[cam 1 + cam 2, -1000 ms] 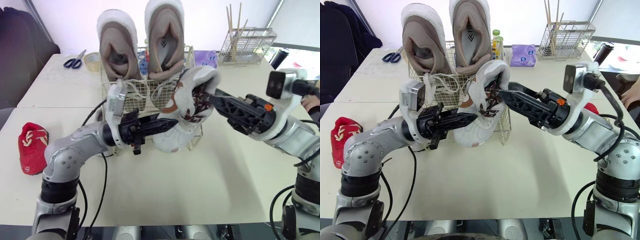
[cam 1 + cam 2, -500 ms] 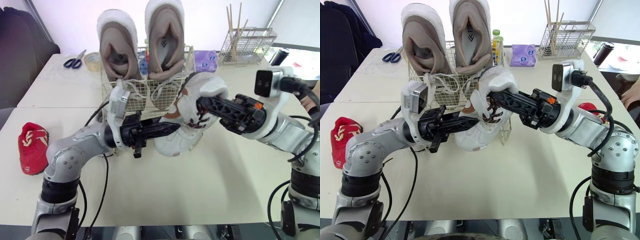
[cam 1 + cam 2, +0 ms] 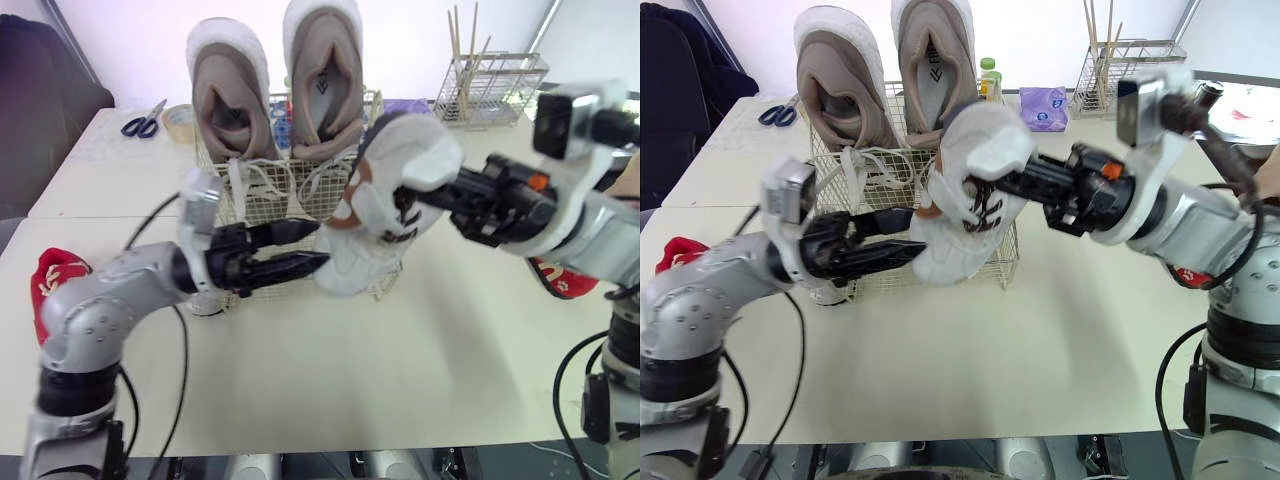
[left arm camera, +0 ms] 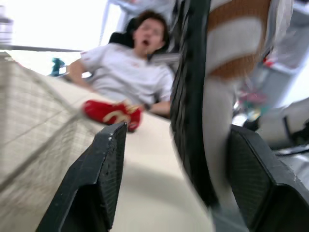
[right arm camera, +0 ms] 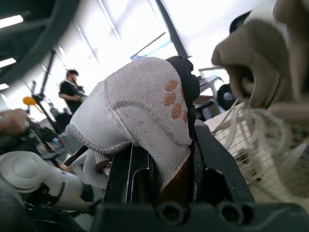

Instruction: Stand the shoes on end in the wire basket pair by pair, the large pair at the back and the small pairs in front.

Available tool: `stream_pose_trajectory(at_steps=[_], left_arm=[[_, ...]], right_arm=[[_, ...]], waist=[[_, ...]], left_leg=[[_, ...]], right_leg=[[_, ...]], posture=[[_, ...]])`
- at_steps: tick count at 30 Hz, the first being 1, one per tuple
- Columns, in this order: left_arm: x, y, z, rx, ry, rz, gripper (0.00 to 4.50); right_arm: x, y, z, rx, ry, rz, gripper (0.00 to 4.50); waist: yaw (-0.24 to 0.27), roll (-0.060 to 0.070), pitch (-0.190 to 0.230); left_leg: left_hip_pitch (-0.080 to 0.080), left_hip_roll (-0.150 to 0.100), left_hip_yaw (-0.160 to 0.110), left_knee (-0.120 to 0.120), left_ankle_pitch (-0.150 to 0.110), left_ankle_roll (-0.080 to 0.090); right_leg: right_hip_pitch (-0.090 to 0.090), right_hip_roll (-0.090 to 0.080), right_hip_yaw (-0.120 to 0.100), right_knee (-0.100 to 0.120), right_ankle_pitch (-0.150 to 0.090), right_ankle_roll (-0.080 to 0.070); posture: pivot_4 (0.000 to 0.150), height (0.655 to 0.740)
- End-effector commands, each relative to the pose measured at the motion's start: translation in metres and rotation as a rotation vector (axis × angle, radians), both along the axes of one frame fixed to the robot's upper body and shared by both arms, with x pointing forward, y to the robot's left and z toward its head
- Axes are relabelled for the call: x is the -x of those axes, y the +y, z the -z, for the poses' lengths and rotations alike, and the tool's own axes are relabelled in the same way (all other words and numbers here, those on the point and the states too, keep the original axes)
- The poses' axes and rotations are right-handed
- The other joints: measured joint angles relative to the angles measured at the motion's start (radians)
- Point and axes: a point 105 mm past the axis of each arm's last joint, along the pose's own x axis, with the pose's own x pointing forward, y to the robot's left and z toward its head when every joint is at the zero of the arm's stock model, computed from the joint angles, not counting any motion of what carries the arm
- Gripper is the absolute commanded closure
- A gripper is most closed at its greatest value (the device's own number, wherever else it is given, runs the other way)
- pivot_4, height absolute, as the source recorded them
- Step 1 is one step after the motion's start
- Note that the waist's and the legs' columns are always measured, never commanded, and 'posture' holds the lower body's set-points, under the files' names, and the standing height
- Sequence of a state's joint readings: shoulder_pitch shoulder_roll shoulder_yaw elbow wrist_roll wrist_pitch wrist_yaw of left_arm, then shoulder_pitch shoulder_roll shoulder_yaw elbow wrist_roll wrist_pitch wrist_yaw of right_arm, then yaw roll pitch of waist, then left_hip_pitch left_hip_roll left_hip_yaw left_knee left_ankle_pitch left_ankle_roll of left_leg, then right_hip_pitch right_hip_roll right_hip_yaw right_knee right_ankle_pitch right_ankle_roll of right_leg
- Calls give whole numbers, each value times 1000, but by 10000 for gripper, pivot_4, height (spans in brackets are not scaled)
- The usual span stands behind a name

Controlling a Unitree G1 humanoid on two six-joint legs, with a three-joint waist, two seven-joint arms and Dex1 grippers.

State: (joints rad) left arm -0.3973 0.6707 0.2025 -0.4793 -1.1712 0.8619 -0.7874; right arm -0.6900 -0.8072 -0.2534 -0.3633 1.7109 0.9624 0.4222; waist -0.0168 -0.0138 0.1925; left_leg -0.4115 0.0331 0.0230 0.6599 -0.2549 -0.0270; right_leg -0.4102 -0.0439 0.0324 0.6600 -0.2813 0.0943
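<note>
Small-pair step: right pincer [image 3: 405, 200] pinched a white shoe [image 3: 385, 175] by its collar at the basket's [image 3: 262, 190] 5 o'clock corner. Left pincer [image 3: 318, 248] stood spread around its sole. Next, it probably needs lowering upright in front of the big pair [image 3: 275, 90].

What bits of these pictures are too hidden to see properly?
Red shoe on the right: mostly behind the right arm, both eye views.
Red shoe on the left: partly behind the left arm, right eye view.
Wire basket, front half: blocked by the white shoe and left gripper, eye views.
</note>
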Motion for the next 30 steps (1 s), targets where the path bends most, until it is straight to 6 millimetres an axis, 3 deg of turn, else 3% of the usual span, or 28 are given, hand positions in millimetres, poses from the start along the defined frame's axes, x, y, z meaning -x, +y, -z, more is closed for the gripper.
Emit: stream_pose_trajectory(at_steps=[1, 7, 12, 18, 25, 30], left_arm=[[5, 16, -12, -48, -59, -66, 14107], [23, 24, -17, -199, -112, -78, 14107], [23, 23, -15, -265, -145, -125, 14107], [26, 23, -13, -276, -147, -187, 14107], [27, 35, -15, -287, -131, -245, 14107], [27, 40, -9, -283, -106, -270, 14107]], right_arm=[[7, -8, -26, -29, -128, 3, 41368], [-20, -8, -49, 56, -372, 125, 41368], [-53, -6, -40, 150, -492, 175, 41368], [-78, -4, -24, 217, -545, 172, 41368], [-91, -2, 0, 318, -524, 98, 41368], [-94, -4, 3, 307, -493, 91, 41368]], waist=[[3, 0, 0], [1, 0, 0], [3, 0, 0], [2, 0, 0], [-1, 0, 0], [-1, 0, 0]], left_leg=[[0, 0, 0, 0, 0, 0], [-1, 0, 1, -1, 0, 0], [-1, 0, 3, -3, 0, 1], [-2, 0, 3, -5, 0, 1], [2, 0, 3, -9, 0, 0], [2, 0, 4, -10, 0, 0]], right_leg=[[0, 0, 0, -1, 0, 0], [1, -2, 1, -8, -1, -3], [1, -3, 2, -11, -1, -2], [0, -3, 3, -11, 1, 0], [0, -2, 3, -10, 1, 1], [0, -2, 3, -10, 1, 0]], posture=[[1500, 7400], [1500, 7400], [1500, 7400], [1500, 7400], [1500, 7400], [1500, 7400]])
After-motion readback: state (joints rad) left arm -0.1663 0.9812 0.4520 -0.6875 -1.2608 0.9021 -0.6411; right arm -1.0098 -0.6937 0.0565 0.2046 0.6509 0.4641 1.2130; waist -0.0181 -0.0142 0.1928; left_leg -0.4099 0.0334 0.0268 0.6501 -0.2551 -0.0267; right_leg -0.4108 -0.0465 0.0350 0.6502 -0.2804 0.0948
